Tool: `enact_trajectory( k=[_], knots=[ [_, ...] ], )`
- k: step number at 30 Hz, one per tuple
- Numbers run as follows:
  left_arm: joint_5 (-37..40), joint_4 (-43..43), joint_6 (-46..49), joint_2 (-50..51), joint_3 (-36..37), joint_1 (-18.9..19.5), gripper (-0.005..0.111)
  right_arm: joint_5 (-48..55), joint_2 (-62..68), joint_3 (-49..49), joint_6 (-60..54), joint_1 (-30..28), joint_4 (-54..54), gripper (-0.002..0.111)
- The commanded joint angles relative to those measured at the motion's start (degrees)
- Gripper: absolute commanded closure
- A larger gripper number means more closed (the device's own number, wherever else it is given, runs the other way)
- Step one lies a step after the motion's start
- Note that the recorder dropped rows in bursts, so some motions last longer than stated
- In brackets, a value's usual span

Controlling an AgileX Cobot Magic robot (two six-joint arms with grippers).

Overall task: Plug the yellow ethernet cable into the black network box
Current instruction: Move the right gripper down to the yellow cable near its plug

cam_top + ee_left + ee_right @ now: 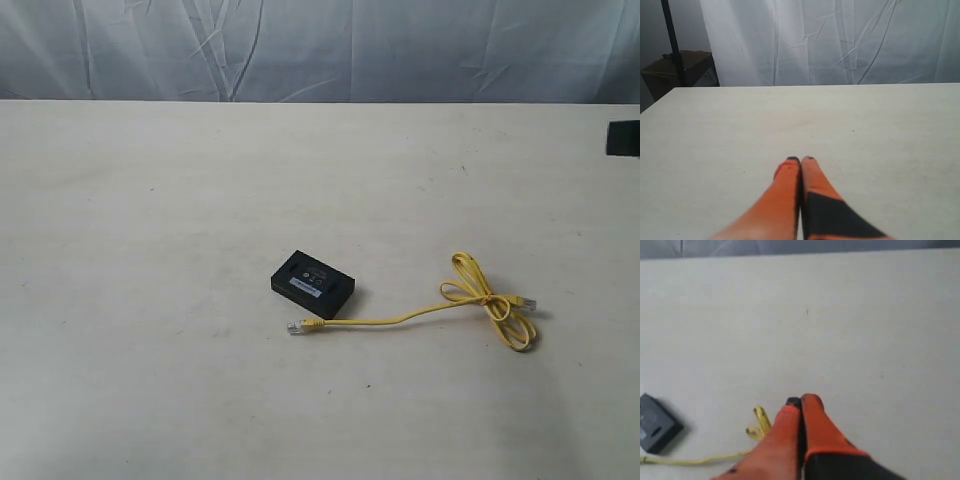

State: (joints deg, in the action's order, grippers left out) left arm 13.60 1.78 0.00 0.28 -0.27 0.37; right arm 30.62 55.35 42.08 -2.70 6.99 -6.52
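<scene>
One yellow cable [488, 299], one black box [313, 281]

Off-white table [150, 300] fills most of every view, matte top, faint scuffs, a few tiny dark specks scattered about. Wrinkled white cloth backdrop [400, 50] hangs behind the far edge, heavy creases running down and slantwise, reads greyish-blue in exterior view. Small black rectangular thing [623, 138] cut off at the right edge of exterior view, near the table's far edge, can't tell what it is or whether it rests on the top. Left wrist view: brown cardboard box [677, 70] past the table corner, just beside the cloth, in shadow; thin black pole [672, 42] upright in front of the box, upper end cut off by the frame
</scene>
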Motion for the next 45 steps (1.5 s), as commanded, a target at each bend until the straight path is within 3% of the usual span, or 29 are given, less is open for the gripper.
enact_trajectory(
  k=[1, 8, 13, 21, 34, 45],
  knots=[
    [0.1, 0.0, 0.0, -0.3, 0.3, -0.6, 0.107, 7.7, 6.5, 3.7, -2.6, 4.3, 0.7, 0.109],
    [0.1, 0.0, 0.0, -0.3, 0.3, -0.6, 0.107, 10.2, 20.7, 8.1, -13.0, 18.0, 0.7, 0.109],
    [0.1, 0.0, 0.0, -0.3, 0.3, -0.6, 0.107, 9.2, 28.0, 11.7, -20.9, 21.6, -1.2, 0.109],
    [0.1, 0.0, 0.0, -0.3, 0.3, -0.6, 0.107, 5.7, 37.0, 12.0, -39.7, 23.6, -11.4, 0.109],
    [0.1, 0.0, 0.0, -0.3, 0.3, -0.6, 0.107, 4.6, 44.6, 12.0, -60.2, 25.1, -25.3, 0.109],
    [0.1, 0.0, 0.0, -0.3, 0.3, -0.6, 0.107, 0.9, 45.2, 12.0, -64.9, 28.5, -24.5, 0.109]
  ],
)
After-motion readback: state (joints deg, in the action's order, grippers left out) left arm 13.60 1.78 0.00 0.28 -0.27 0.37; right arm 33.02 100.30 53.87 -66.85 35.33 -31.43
